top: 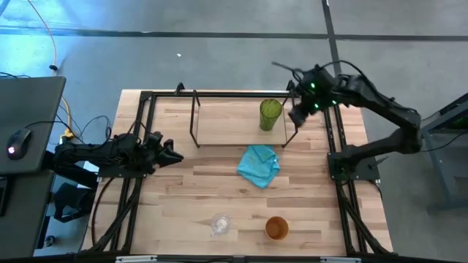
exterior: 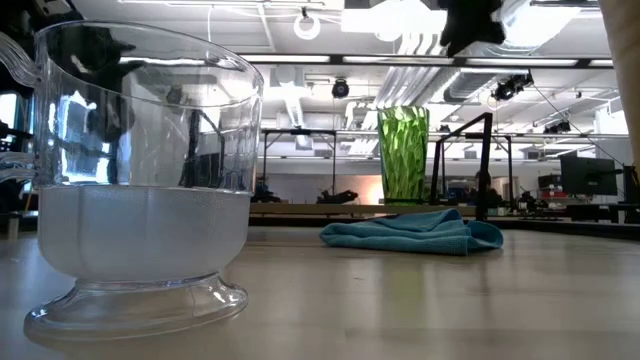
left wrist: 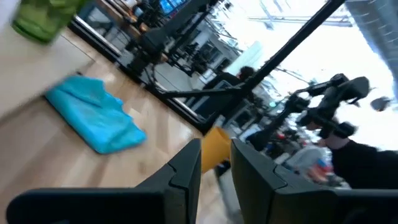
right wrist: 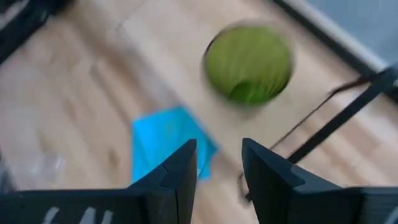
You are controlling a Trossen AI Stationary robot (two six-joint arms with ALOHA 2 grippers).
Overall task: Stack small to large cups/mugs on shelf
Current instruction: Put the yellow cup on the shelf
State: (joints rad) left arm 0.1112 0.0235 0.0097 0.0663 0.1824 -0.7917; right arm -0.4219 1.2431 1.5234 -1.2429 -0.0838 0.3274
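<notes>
- Surface (top: 219, 190): light wood planks, black frame round it.
- Green tumbler (top: 270, 114): upright on the shelf (top: 219, 128), right end.
- My right fingers (top: 297, 115): parted, empty, above the shelf's right edge.
- Orange cup (top: 276, 228) and clear glass cup (top: 220, 223): near front edge, well apart from both arms.
- My left fingers (top: 170, 155): slightly parted, empty, parked at left.

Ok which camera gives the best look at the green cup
The low view: the green cup stands upright, sharp and side-on, behind the blue cloth. The high view shows it small from above, the right wrist view a blurred top, and the left wrist view only a corner.
</notes>
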